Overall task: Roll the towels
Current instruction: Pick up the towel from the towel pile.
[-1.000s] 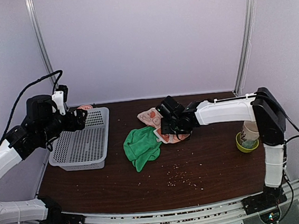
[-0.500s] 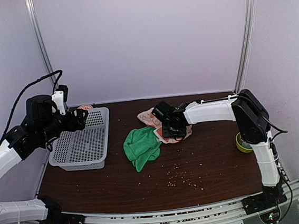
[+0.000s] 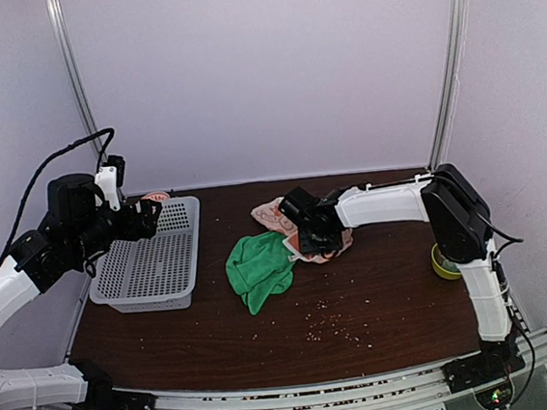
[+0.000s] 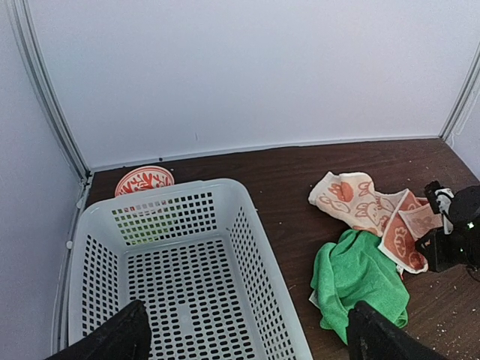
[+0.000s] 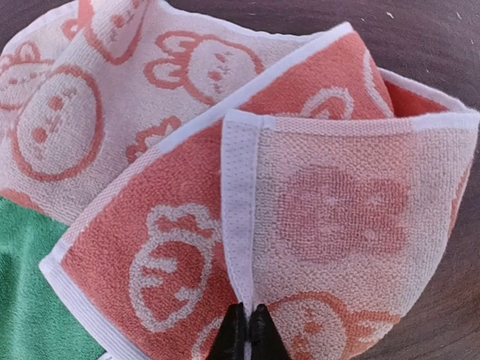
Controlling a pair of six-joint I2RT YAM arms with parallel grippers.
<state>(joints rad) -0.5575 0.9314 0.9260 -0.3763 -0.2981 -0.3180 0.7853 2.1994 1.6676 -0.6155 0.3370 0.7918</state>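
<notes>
The right gripper (image 5: 244, 330) has its two black fingertips pressed together on the white hemmed edge of the smaller pinkish-beige terry towel printed with orange cartoon rabbits (image 5: 330, 202); it looks pinched on that hem, though how much cloth is caught cannot be told. A second ago these jaws stood apart above the same end of the cloth, and the arm's elbow has since swung in toward the table's middle; my reading is that a grasp has only now been taken, so rolling has not begun and the towel is still rumpled and doubled over itself.

In the overhead view its long axis runs diagonally from far-left to near-right, the folded end pointing near-right under the gripper; its near-left edge touches the larger plain bright green towel (image 3: 258, 265), a crumpled heap stretched far-to-near with a narrow tail pointing toward the arms, untouched.

Both lie mid-table on the dark brown tabletop (image 3: 389, 300). The left gripper (image 4: 247, 315) hangs wide open and empty above the grey perforated plastic basket (image 4: 247, 225), well apart from both towels.
</notes>
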